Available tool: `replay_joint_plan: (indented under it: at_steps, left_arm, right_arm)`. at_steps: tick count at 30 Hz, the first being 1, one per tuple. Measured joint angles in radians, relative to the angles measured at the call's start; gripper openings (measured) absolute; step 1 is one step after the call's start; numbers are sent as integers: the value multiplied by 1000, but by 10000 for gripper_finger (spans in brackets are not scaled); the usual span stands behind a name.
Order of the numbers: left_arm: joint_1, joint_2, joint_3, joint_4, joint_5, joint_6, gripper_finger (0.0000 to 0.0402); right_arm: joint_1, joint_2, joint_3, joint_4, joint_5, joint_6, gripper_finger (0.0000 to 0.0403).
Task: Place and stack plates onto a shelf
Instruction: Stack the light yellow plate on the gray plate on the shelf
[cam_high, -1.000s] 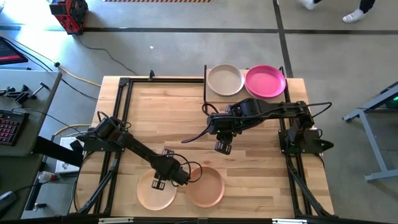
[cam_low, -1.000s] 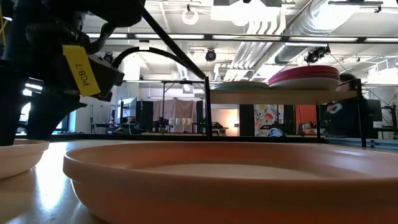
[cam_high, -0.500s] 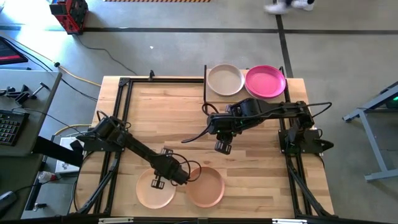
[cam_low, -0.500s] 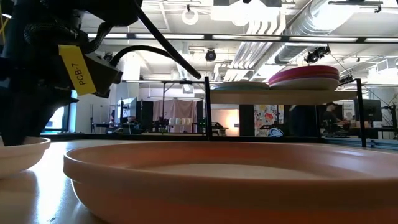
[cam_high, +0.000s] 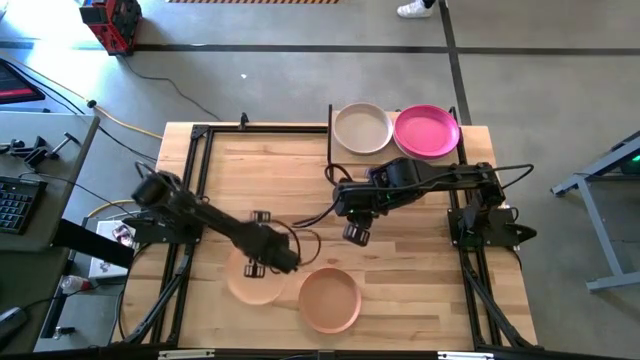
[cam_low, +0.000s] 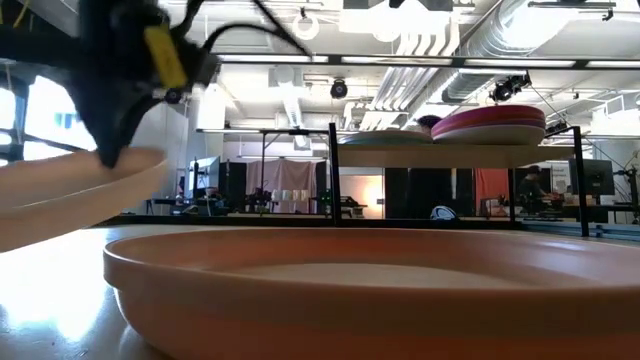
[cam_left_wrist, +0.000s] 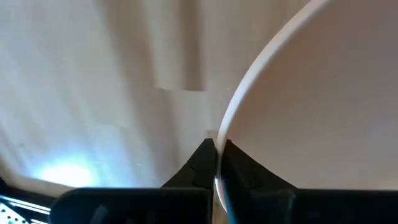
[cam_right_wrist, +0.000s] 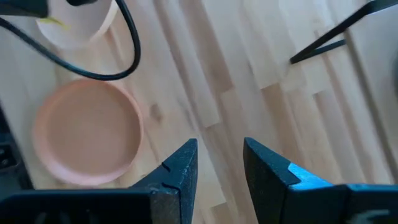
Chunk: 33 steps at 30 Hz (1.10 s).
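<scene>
Peach plate (cam_high: 252, 283): round, shallow, matte, tilted, rim clamped in left pincer (cam_high: 262, 268); right pincer (cam_high: 353, 234) parted, empty.

The left tool (cam_high: 260, 268) has clamped the peach plate's (cam_high: 250, 285) rim and lifted it, tilted.

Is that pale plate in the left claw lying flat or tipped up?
Tipped. In the low view the peach plate slants off the table, its rim pinched by the shut left gripper.
</scene>
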Motion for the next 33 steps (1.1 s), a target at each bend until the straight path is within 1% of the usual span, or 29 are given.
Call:
replay_joint_plan:
  at_steps: [8,13,17,22,27,33]
  left_arm:
    - [117,-216,0,-7,-158,-77,1]
    - [209,-335,0,-6,-262,-127,1]
    - [288,-404,1,11,-332,-170,1]
    - [373,-459,1,90,-416,-207,1]
    - [447,-484,1,202,-466,-181,1]
    - [527,-484,1,333,-485,-109,1]
  right_arm:
    - [-9,0,0,0,136,83,106]
    - [-32,0,0,10,153,79,106]
    - [-60,0,0,42,165,75,106]
    - [-95,0,0,121,255,55,106]
    - [-127,0,0,252,330,14,106]
    - [-168,1,0,389,344,-128,106]
